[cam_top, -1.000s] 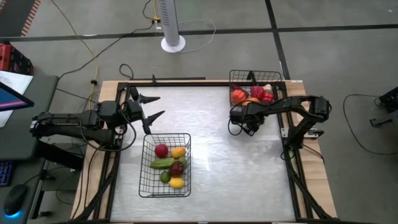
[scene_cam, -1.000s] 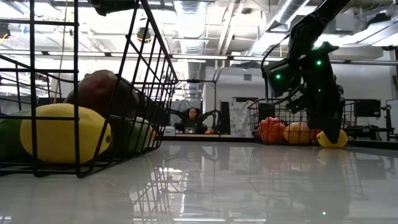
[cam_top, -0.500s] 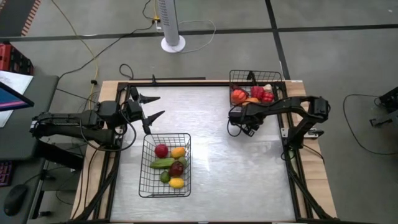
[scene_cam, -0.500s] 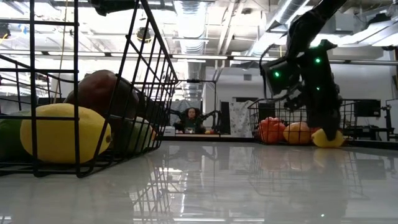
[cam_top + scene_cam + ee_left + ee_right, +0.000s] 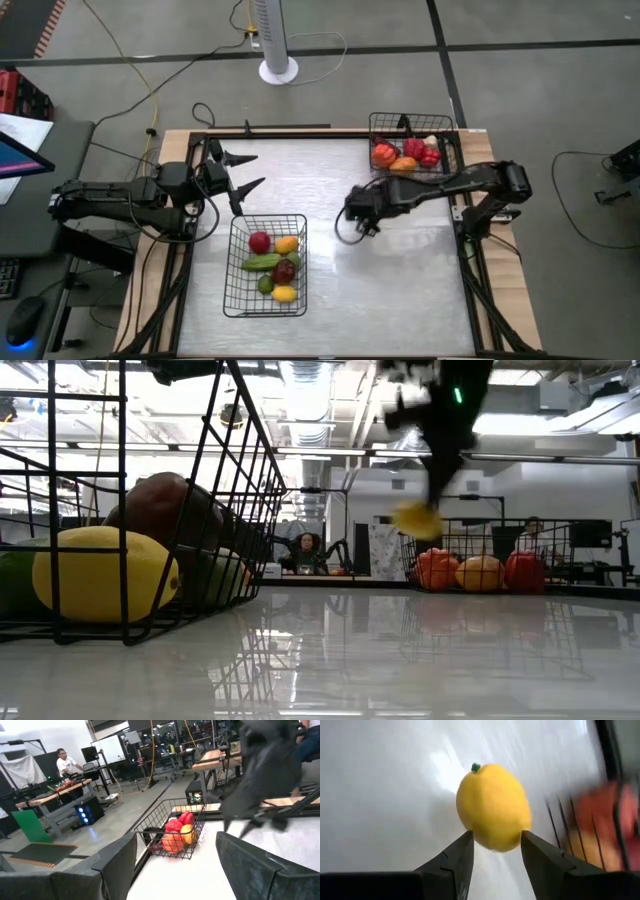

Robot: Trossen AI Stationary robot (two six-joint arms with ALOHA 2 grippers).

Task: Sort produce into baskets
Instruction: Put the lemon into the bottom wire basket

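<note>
Bare tabletop (image 5: 400, 270) lies open between the two baskets (image 5: 265, 265) (image 5: 410, 140).

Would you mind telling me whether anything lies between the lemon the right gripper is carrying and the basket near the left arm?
Nothing visible does. The right gripper holds the lemon above bare table, and the basket is open-topped.

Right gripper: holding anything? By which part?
Yes. The right gripper holds a yellow lemon, its fingers pinching the end opposite the green stem tip. It is lifted above the table.

Far basket (image 5: 600, 830) and carried lemon (image 5: 416, 518) blurred
</note>
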